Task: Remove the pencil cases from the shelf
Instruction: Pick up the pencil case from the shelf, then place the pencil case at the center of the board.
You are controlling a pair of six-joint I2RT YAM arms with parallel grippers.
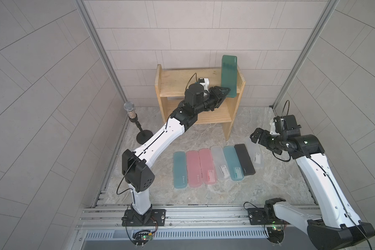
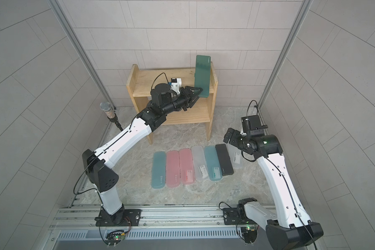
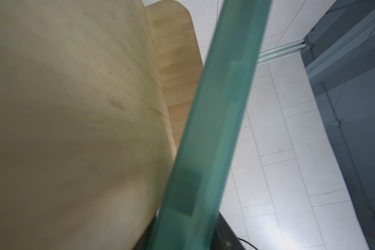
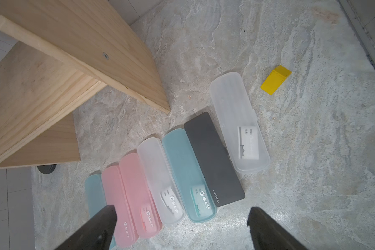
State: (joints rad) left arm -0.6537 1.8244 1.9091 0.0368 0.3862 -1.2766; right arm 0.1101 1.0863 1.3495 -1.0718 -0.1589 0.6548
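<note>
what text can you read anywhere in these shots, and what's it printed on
"UOIENU", roughly: black case.
"猫太子": light blue case beside the black case, the frosted clear case next to it, and both pink cases.
Paper labels inside cases, and print on the dark green case: too small to read.

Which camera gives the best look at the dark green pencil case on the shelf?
A top view: the dark green pencil case stands whole on end on the shelf's upper tier; both top views show this. The left wrist shows only its edge, close up. The right wrist misses it.
</note>
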